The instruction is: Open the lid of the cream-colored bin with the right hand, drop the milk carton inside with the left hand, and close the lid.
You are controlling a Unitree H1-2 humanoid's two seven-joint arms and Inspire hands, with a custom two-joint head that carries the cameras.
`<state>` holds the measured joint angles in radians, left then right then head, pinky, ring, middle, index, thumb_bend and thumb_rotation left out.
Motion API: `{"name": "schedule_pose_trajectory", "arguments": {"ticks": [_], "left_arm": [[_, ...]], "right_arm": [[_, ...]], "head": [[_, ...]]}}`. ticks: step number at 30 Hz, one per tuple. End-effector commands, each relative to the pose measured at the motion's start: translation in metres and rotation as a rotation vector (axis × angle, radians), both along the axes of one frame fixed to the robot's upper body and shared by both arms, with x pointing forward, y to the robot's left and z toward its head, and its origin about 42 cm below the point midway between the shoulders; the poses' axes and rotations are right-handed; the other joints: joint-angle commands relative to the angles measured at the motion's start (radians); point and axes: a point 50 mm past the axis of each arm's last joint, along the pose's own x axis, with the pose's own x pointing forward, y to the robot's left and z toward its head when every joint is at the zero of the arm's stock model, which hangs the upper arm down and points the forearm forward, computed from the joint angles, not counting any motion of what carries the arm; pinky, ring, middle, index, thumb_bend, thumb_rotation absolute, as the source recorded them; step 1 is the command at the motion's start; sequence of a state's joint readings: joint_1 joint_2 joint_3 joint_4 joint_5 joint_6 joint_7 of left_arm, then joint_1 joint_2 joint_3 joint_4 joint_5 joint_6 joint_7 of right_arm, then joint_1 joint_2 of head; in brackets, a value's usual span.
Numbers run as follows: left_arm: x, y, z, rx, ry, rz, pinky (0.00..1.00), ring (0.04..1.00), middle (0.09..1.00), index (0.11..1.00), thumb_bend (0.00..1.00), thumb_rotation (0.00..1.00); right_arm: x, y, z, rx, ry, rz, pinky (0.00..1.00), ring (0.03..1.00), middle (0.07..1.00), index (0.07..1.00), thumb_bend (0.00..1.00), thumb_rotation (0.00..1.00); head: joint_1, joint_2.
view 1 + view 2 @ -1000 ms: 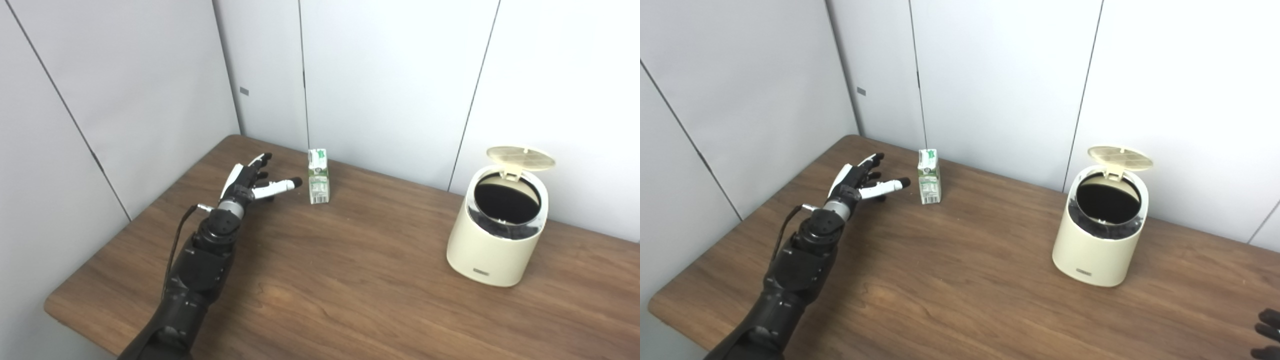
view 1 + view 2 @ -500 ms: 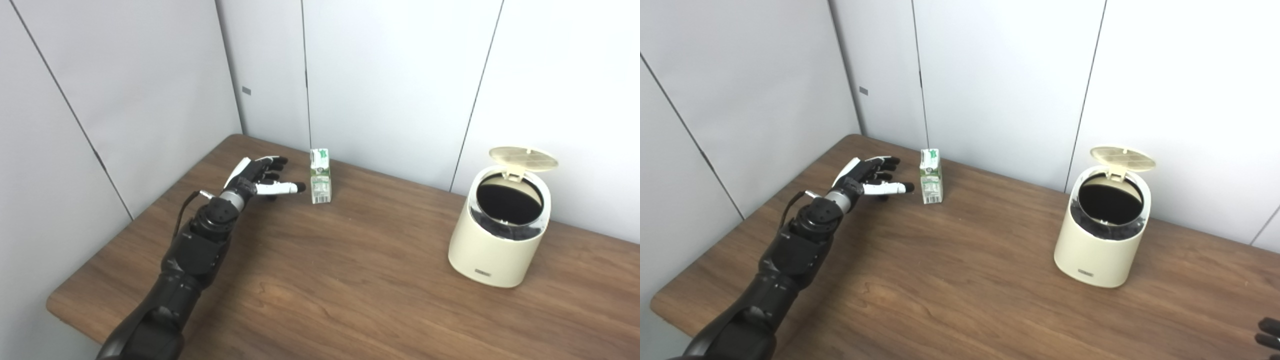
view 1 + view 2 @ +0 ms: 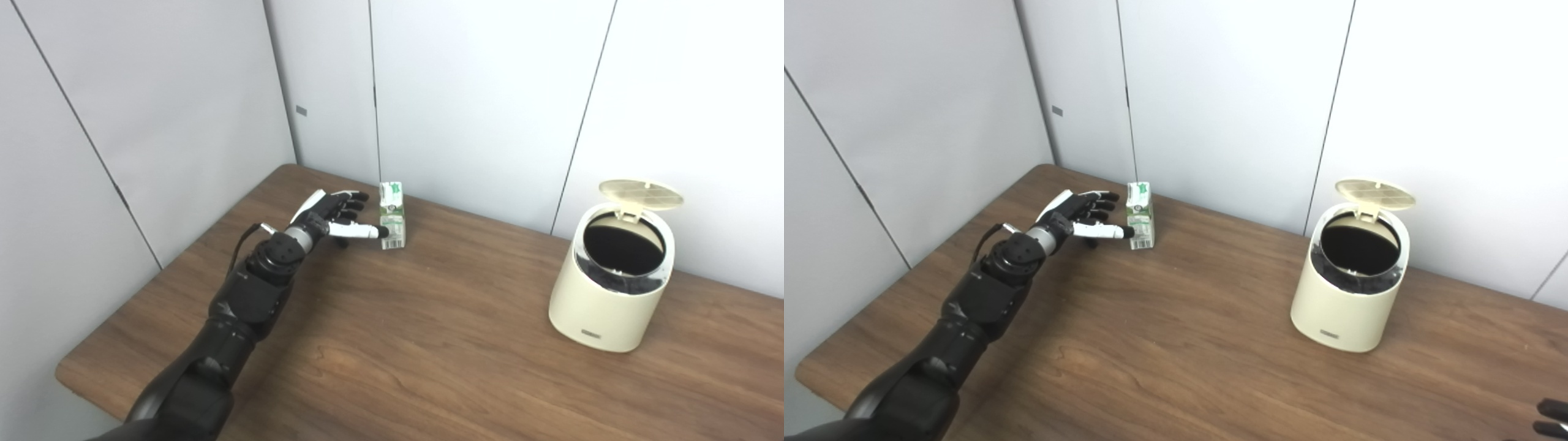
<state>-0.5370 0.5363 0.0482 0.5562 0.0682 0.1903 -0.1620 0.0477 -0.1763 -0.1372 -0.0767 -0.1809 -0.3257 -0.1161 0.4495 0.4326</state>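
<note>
Green-and-white small upright milk carton (image 3: pixel 391 215) stands at back of brown wood surface (image 3: pixel 429 331), well apart from cream-colored round bin (image 3: pixel 611 285) w/ lid (image 3: pixel 640 192) up; left robot hand (image 3: pixel 334 214) splayed, thumb tip at carton; prob. light, crushable, so grip mid-body sides.

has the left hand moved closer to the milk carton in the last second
Yes. The left hand has advanced rightward toward the milk carton, which stands where it was on the table; the thumb tip now reaches the carton's side, hand open.
</note>
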Motion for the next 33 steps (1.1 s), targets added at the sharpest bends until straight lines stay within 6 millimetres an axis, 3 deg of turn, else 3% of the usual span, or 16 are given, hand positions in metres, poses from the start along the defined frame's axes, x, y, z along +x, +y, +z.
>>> {"name": "schedule_pose_trajectory", "arguments": {"ticks": [1, 22, 23, 24, 25, 27, 29, 33], "left_arm": [[0.015, -0.016, 0.016, -0.003, -0.041, -0.061, 0.80, 0.875, 0.898, 0.912, 1.00, 0.28], [0.040, -0.050, 0.017, 0.014, -0.031, -0.130, 0.85, 0.889, 0.895, 0.913, 1.00, 0.27], [0.040, -0.050, 0.017, 0.014, -0.031, -0.131, 0.84, 0.883, 0.889, 0.907, 1.00, 0.27], [0.040, -0.051, 0.017, 0.018, -0.031, -0.131, 0.83, 0.876, 0.882, 0.899, 1.00, 0.26], [0.040, -0.052, 0.017, 0.019, -0.032, -0.130, 0.83, 0.873, 0.878, 0.895, 1.00, 0.26], [0.040, -0.052, 0.018, 0.019, -0.038, -0.119, 0.82, 0.858, 0.856, 0.867, 1.00, 0.21], [0.040, -0.052, 0.018, 0.023, -0.051, -0.097, 0.82, 0.844, 0.823, 0.833, 0.94, 0.11], [0.040, -0.051, 0.018, 0.026, -0.057, -0.088, 0.82, 0.837, 0.808, 0.818, 0.90, 0.06]], "right_arm": [[-0.006, 0.001, 0.001, 0.007, -0.024, -0.014, 0.43, 0.587, 0.650, 0.615, 0.40, 0.00], [-0.007, 0.003, 0.000, -0.025, -0.012, -0.023, 0.43, 0.626, 0.682, 0.643, 0.41, 0.00], [-0.007, 0.004, 0.000, -0.013, -0.019, -0.022, 0.41, 0.627, 0.686, 0.646, 0.61, 0.43], [-0.007, 0.004, -0.001, -0.006, -0.022, -0.021, 0.41, 0.626, 0.686, 0.645, 0.74, 0.68], [-0.007, 0.004, -0.001, -0.007, -0.021, -0.022, 0.40, 0.627, 0.687, 0.646, 0.78, 0.77], [-0.008, 0.005, 0.000, -0.006, -0.012, -0.025, 0.40, 0.635, 0.694, 0.652, 0.82, 0.86], [-0.008, 0.005, 0.000, -0.004, -0.009, -0.022, 0.41, 0.641, 0.699, 0.656, 0.82, 0.87], [-0.008, 0.005, 0.001, -0.003, -0.009, -0.021, 0.41, 0.643, 0.701, 0.658, 0.82, 0.87]], "head": [[-0.004, 0.001], [-0.038, -0.009], [-0.038, -0.009], [-0.038, -0.009], [-0.038, -0.009], [-0.038, -0.009], [-0.038, -0.009], [-0.038, -0.009]]}}
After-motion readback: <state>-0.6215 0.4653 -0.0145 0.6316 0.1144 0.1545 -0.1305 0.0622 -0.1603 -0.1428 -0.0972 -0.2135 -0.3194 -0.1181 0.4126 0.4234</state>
